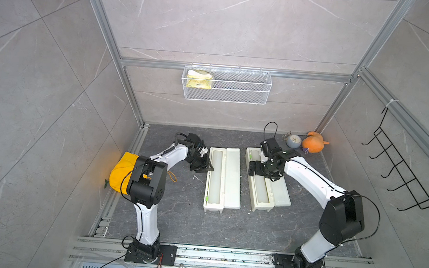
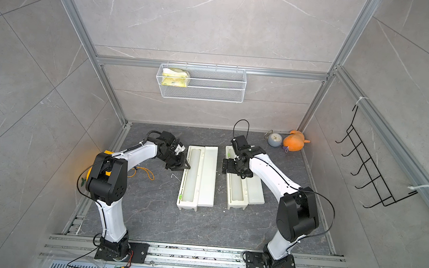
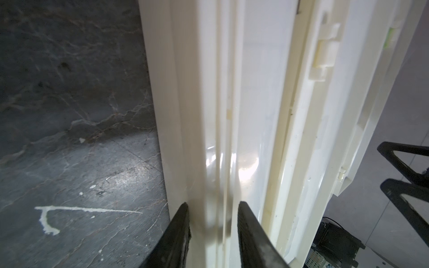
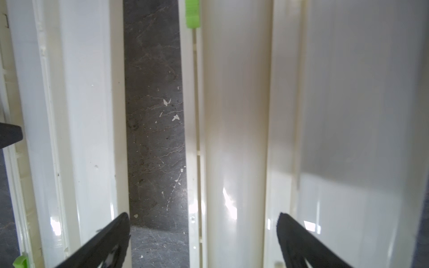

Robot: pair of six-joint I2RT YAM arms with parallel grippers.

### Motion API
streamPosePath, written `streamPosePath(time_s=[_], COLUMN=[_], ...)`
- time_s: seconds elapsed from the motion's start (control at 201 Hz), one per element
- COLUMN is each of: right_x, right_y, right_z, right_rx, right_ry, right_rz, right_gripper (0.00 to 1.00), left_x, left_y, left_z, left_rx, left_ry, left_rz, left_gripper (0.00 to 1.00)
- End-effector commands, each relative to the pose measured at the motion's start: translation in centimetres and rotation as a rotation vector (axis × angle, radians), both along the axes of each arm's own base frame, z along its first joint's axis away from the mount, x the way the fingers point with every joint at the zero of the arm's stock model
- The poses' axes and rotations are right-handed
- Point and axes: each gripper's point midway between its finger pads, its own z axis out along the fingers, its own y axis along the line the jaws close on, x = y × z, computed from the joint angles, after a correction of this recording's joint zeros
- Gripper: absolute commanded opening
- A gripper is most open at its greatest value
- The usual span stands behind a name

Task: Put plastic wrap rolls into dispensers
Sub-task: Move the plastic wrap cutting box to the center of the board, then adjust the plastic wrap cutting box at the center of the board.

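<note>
Two dispensers lie open on the tabletop below the wire basket (image 1: pixel 237 92), lids folded flat. The left dispenser (image 1: pixel 232 178) is under the basket's middle and the right dispenser (image 1: pixel 282 195) under its right end. Each trough already carries a roll: left roll (image 1: pixel 215 176), right roll (image 1: pixel 261 193).

Left end effector (image 3: pixel 212 204) straddles the left dispenser's trough wall, on the side away from the lid. Right end effector (image 4: pixel 203 214) hangs spread wide over the right roll.

Judgement: the rolls look light and stiff along the core, with glossy, slippery film that dents easily. Take hold mid-length, across the barrel.
</note>
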Motion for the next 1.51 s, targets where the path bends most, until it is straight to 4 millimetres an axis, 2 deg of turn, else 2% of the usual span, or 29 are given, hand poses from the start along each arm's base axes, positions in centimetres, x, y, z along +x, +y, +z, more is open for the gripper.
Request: streamPosePath(time_s=[0.0,0.07,0.159,0.274,0.378,0.423,0.533,0.647,0.692,0.697,0.712,0.766,0.871,0.99,1.06,1.155,1.329,1.503], right_x=[0.2,0.7,1.6,2.4,2.9,3.0,3.5,3.9,3.6,3.5,3.4,2.8,1.6,0.3,0.2,0.4,1.4,1.3], right_y=[-3.6,-6.1,-9.9,-15.3,-19.1,-20.6,-22.3,-21.9,-21.7,-21.7,-21.7,-21.5,-21.1,-20.7,-20.2,-19.8,-18.3,-17.9], right_z=[1.7,2.2,2.6,1.8,0.1,-0.8,-2.0,-2.0,-2.4,-2.5,-2.6,-3.1,-4.2,-4.7,-4.0,-3.7,-4.4,-3.5], right_rx=[-0.021,-0.034,-0.034,-0.069,-0.116,-0.129,-0.150,-0.159,-0.151,-0.151,-0.151,-0.141,-0.115,-0.102,-0.104,-0.101,-0.013,-0.021], right_ry=[-0.058,-0.093,-0.157,-0.234,-0.289,-0.296,-0.354,-0.460,-0.494,-0.497,-0.506,-0.523,-0.564,-0.666,-0.724,-0.746,-0.706,-0.780], right_rz=[-0.064,-0.125,-0.226,-0.359,-0.433,-0.463,-0.451,-0.379,-0.375,-0.374,-0.376,-0.383,-0.402,-0.420,-0.402,-0.378,-0.347,-0.337], right_gripper=[1.00,1.00,1.00,1.00,1.00,1.00,1.00,1.00,1.00,1.00,1.00,1.00,1.00,1.00,1.00,1.00,1.00,1.00], left_x=[1.0,1.6,2.6,3.8,4.3,4.4,4.5,4.5,4.5,4.3,4.4,4.1,3.6,3.2,2.9,2.5,2.1,1.7], left_y=[-0.8,0.2,3.2,9.0,14.3,16.2,20.5,23.8,25.0,25.1,25.5,26.5,27.3,27.0,26.8,25.5,25.7,24.8], left_z=[7.3,8.8,9.3,8.1,6.2,5.7,4.9,4.8,4.9,4.4,4.8,4.0,2.1,0.7,0.0,-0.1,0.3,0.0], left_rx=[-0.191,-0.222,-0.203,-0.056,0.186,0.267,0.452,0.532,0.576,0.581,0.594,0.640,0.633,0.620,0.617,0.607,0.609,0.591], left_ry=[-0.144,-0.188,-0.238,-0.317,-0.433,-0.474,-0.593,-0.694,-0.747,-0.742,-0.771,-0.817,-0.797,-0.822,-0.861,-0.909,-0.944,-0.991], left_rz=[0.004,0.035,0.103,0.221,0.291,0.314,0.367,0.448,0.476,0.478,0.485,0.509,0.541,0.536,0.539,0.493,0.519,0.482], left_gripper=[0.43,0.47,0.51,0.57,0.74,0.78,0.82,0.83,0.83,0.83,0.83,0.83,0.84,0.84,0.84,0.84,0.85,0.85])
